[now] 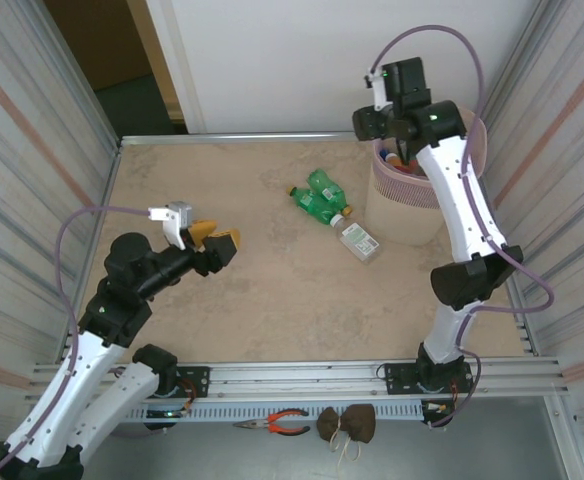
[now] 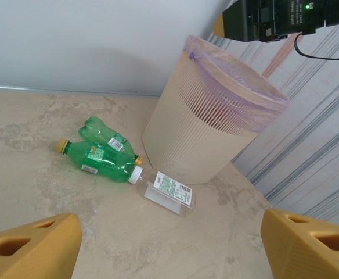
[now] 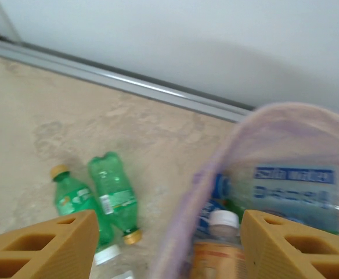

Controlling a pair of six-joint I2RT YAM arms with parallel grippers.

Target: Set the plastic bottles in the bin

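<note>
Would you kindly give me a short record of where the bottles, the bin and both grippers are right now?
bin: upright, far right of table
bottles on table: three lying left of the bin: green bottle, second green bottle, clear bottle
bottles in bin: several, count unclear
left gripper: open, empty, over left side of table
right gripper: open, empty, above the bin
</note>
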